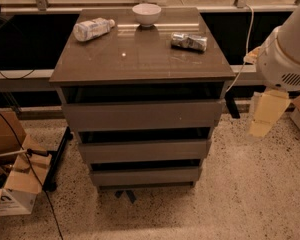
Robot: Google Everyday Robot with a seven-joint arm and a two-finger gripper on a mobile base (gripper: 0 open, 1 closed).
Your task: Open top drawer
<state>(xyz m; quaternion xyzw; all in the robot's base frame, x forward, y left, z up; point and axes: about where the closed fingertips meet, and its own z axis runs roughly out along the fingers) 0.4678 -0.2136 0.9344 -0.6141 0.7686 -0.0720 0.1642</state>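
Top drawer (142,115) sits uppermost under the desk (140,59) top, its inside hidden in shadow, while the pincer (266,115) hangs well apart at right, whether wide or narrow I cannot tell.

Lab-like workspace: terrazzo floor (250,194), cardboard boxes (14,196)

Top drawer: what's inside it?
Only a dark gap shows above the front of the top drawer. The cabinet top covers its inside, so any contents are hidden. The end effector hangs at the picture's right, apart from it.
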